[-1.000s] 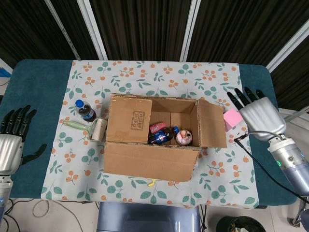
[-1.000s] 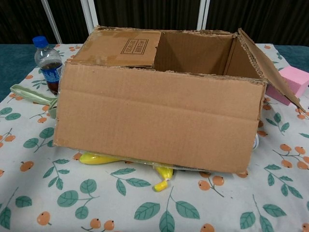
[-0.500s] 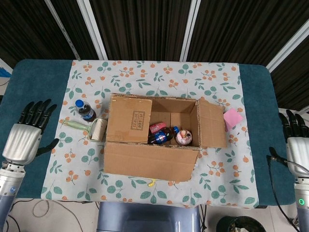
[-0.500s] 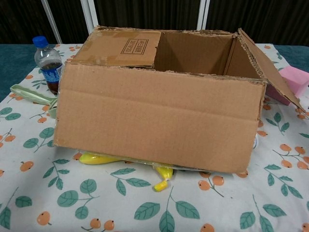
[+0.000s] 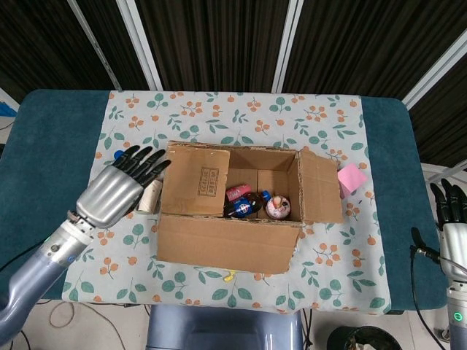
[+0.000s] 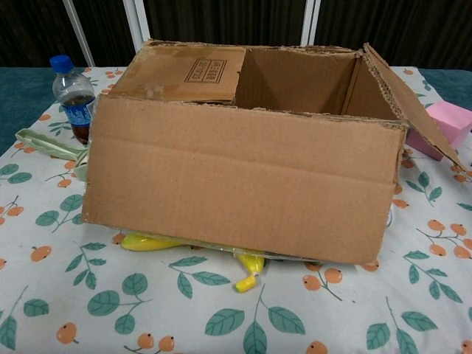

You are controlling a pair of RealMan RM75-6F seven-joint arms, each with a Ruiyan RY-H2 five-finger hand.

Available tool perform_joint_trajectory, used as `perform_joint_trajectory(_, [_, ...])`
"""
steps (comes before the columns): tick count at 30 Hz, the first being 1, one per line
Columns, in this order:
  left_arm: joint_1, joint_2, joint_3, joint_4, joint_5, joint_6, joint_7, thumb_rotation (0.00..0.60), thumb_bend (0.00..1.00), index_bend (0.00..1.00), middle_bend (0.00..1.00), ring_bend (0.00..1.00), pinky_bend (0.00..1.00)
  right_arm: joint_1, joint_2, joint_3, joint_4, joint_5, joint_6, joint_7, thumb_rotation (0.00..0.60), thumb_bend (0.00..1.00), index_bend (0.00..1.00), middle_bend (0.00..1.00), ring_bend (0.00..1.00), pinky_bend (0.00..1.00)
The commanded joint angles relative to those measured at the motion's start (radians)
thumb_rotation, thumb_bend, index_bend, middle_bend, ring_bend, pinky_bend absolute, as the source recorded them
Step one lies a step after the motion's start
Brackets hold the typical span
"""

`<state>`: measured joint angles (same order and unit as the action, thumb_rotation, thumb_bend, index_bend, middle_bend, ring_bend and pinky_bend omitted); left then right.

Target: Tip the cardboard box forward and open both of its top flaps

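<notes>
The cardboard box [image 5: 230, 237] [image 6: 236, 188] stands mid-table on the flowered cloth, its top facing up. Its left flap [image 5: 195, 180] [image 6: 188, 72] lies folded over the opening. The right flap [image 5: 319, 188] [image 6: 402, 92] stands turned outward. Inside the box I see small bottles and a round jar [image 5: 277, 208]. My left hand [image 5: 120, 186] hovers with fingers spread just left of the box, fingertips near the left flap's edge, holding nothing. My right hand [image 5: 452, 226] is at the far right edge of the head view, off the table, fingers apart and empty. Neither hand shows in the chest view.
A cola bottle with a blue cap [image 6: 74, 99] and a pale green lint roller [image 6: 48, 146] lie left of the box, partly under my left hand in the head view. A pink block [image 5: 351, 179] [image 6: 441, 125] sits to the right. A yellow object [image 6: 247, 269] pokes out beneath the box's front.
My left hand has swung in from the table's left edge to beside the box's left flap. My right hand drew back to the far right edge. The box has not moved.
</notes>
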<state>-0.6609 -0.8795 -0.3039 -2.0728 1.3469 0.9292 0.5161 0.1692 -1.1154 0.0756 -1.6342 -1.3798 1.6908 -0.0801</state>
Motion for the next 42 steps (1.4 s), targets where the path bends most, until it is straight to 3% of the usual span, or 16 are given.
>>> perform_joint_trajectory(1, [-0.156,0.002,-0.056,0.024,-0.108,-0.160,0.072,0.600,0.88,0.00,0.09,0.04,0.19,-0.010,-0.019,0.017,0.026,0.006,-0.004,0.043,0.600,0.39,0.00,0.00,0.00,0.24])
perform_joint_trajectory(6, [-0.341,-0.043,-0.068,0.118,-0.215,-0.328,0.140,0.600,0.96,0.02,0.14,0.06,0.20,-0.026,-0.038,0.022,0.051,-0.003,-0.006,0.090,0.600,0.39,0.00,0.00,0.00,0.24])
perform_joint_trajectory(11, [-0.503,-0.096,-0.025,0.231,-0.308,-0.460,0.203,0.600,1.00,0.05,0.17,0.08,0.20,-0.031,-0.043,0.035,0.056,0.003,-0.021,0.113,0.600,0.39,0.00,0.00,0.00,0.24])
perform_joint_trajectory(15, [-0.603,-0.148,0.026,0.310,-0.380,-0.502,0.239,0.600,1.00,0.09,0.21,0.11,0.22,-0.035,-0.040,0.047,0.056,0.014,-0.034,0.128,0.600,0.40,0.00,0.00,0.00,0.24])
perform_joint_trajectory(24, [-0.759,-0.272,0.142,0.417,-0.497,-0.496,0.286,0.600,1.00,0.14,0.28,0.15,0.25,-0.042,-0.038,0.062,0.053,0.021,-0.057,0.143,0.600,0.40,0.00,0.00,0.00,0.24])
perform_joint_trajectory(31, [-0.825,-0.351,0.194,0.463,-0.536,-0.462,0.289,0.600,1.00,0.14,0.28,0.15,0.25,-0.048,-0.035,0.072,0.049,0.028,-0.072,0.150,0.600,0.40,0.00,0.00,0.00,0.24])
perform_joint_trajectory(42, [-0.875,-0.393,0.268,0.483,-0.571,-0.417,0.279,0.600,1.00,0.28,0.49,0.29,0.34,-0.055,-0.034,0.080,0.043,0.028,-0.092,0.153,0.600,0.40,0.00,0.00,0.00,0.24])
